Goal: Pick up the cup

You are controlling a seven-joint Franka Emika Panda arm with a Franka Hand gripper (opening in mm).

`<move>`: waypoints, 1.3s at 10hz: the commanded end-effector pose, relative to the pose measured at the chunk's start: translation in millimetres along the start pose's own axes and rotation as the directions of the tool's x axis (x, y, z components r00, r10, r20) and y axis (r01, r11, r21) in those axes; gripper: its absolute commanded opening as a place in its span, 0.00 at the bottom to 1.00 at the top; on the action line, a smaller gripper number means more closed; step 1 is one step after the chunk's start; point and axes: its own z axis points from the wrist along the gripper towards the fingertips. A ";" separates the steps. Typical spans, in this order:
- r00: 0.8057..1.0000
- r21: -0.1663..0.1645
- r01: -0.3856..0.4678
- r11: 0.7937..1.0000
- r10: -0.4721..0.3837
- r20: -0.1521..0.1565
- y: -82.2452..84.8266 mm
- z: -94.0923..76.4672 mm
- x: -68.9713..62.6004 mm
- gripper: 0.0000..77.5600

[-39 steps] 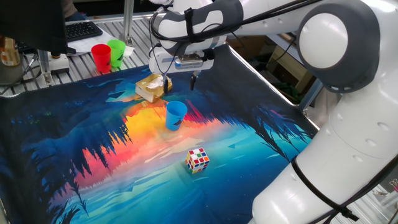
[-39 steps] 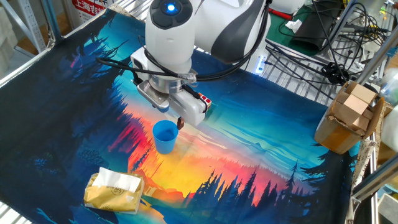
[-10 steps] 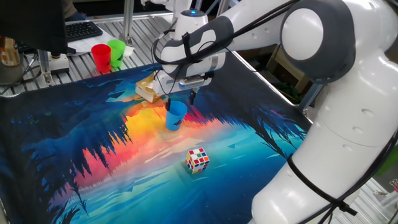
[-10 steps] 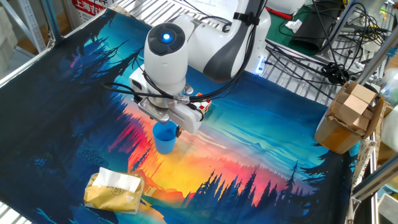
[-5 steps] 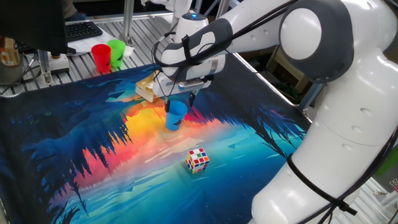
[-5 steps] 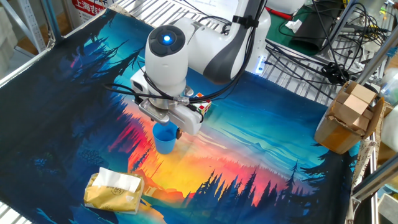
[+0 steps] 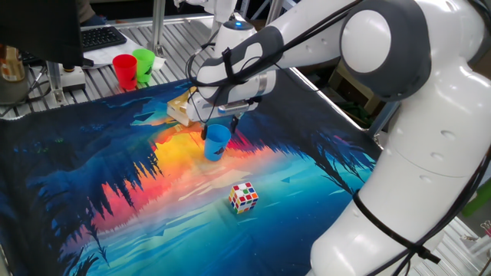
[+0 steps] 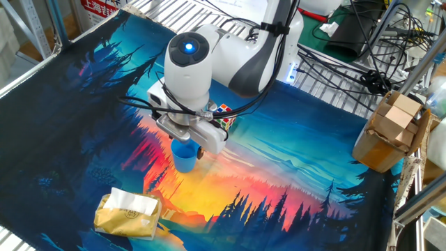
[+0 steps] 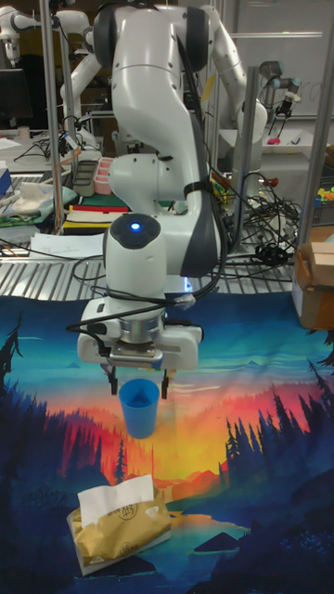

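Observation:
The cup [image 7: 217, 143] is small, blue and tapered, and it stands upright on the colourful mat. My gripper [image 7: 219, 126] hangs straight down over it, open, with one finger on each side of the rim. In the tall fixed view the cup [image 9: 138, 407] sits between the two fingertips [image 9: 112, 380], whose ends reach about rim level, and small gaps show on both sides. In the other fixed view the gripper [image 8: 187, 147] and the wrist hide the back of the cup [image 8: 185, 159].
A yellow tissue pack [image 7: 185, 110] lies just behind the cup. A Rubik's cube [image 7: 244, 197] sits nearer the mat's front. A red cup [image 7: 124, 70] and a green cup [image 7: 143, 64] stand at the far left. A cardboard box [image 8: 390, 132] is on a corner of the mat.
My gripper has come down from above the cup, until its open fingers straddle the rim. The cup has not moved.

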 end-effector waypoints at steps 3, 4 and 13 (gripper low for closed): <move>1.000 -0.001 -0.004 1.000 0.004 0.002 0.0 3.3 -2.5 1.00; 1.000 -0.002 -0.005 1.000 0.005 0.002 -0.1 4.9 -2.8 1.00; 1.000 0.000 -0.016 1.000 0.016 0.013 1.1 9.2 -2.0 1.00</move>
